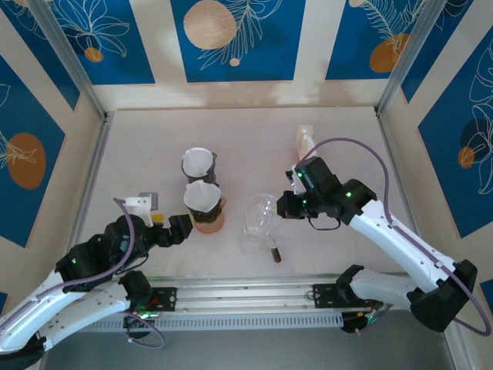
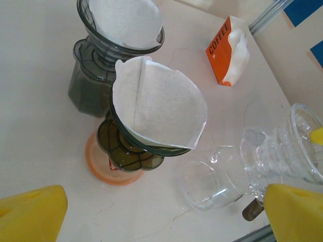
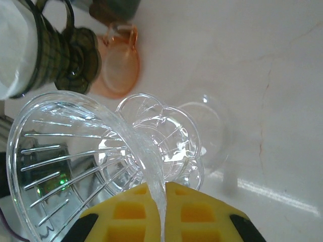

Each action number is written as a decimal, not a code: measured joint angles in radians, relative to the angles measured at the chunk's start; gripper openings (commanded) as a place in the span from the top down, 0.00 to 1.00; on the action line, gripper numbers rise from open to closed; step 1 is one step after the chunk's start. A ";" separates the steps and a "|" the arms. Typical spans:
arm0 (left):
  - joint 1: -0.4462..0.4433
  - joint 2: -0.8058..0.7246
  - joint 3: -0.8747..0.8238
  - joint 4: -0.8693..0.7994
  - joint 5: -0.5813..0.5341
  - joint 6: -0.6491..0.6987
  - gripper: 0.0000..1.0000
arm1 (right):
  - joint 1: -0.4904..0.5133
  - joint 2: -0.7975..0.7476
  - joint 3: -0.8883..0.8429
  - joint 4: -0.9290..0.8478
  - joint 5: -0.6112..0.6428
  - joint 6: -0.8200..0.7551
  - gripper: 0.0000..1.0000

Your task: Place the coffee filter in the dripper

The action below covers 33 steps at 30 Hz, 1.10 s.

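Two drippers are seen standing near the middle of the surface (image 1: 139, 154) in the top view. A coffee filter (image 2: 161, 108) of white paper is seated, opened into a cone, in the olive dripper (image 2: 128, 156), which is set on an orange glass cup. At its 12 o'clock, just beside it, a grey dripper (image 2: 88, 85) is found with a second filter (image 2: 126, 20) in it. At the olive dripper's 3 o'clock a clear glass dripper (image 3: 60, 151) is held tilted, its ribbed cone turned on its side. Its rim is pinched between the right fingers (image 3: 162, 196), which are closed on the glass from its 3 o'clock side in the top view. Below it a clear glass cup (image 2: 209, 184) is stood on the surface, and a small dark brown piece (image 1: 275, 253) is seen at the cup's 5 o'clock; what it is cannot be told. A filter pack (image 2: 227, 50) with an orange side marked COFFEE is placed at the clear dripper's 1 o'clock, well apart from it. The left fingers (image 1: 171, 228) are spread wide with nothing between them, at the olive dripper's 8 o'clock, near its cup but apart from it.
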 measured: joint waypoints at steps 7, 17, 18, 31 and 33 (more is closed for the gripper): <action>0.000 0.000 0.000 -0.001 0.000 0.000 0.00 | 0.020 0.049 0.021 -0.017 -0.006 -0.003 1.00; 0.000 -0.006 0.000 -0.005 0.000 0.000 0.00 | 0.026 0.077 0.021 -0.010 -0.008 -0.006 1.00; 0.000 -0.006 0.000 -0.005 0.000 0.000 0.00 | 0.028 0.077 0.021 -0.008 -0.008 -0.006 1.00; 0.000 -0.006 0.000 -0.005 0.000 0.000 0.00 | 0.050 0.080 0.020 -0.003 0.005 -0.006 0.96; 0.000 -0.006 0.000 -0.005 0.000 0.000 0.00 | 0.050 0.080 0.020 -0.003 0.011 -0.007 0.95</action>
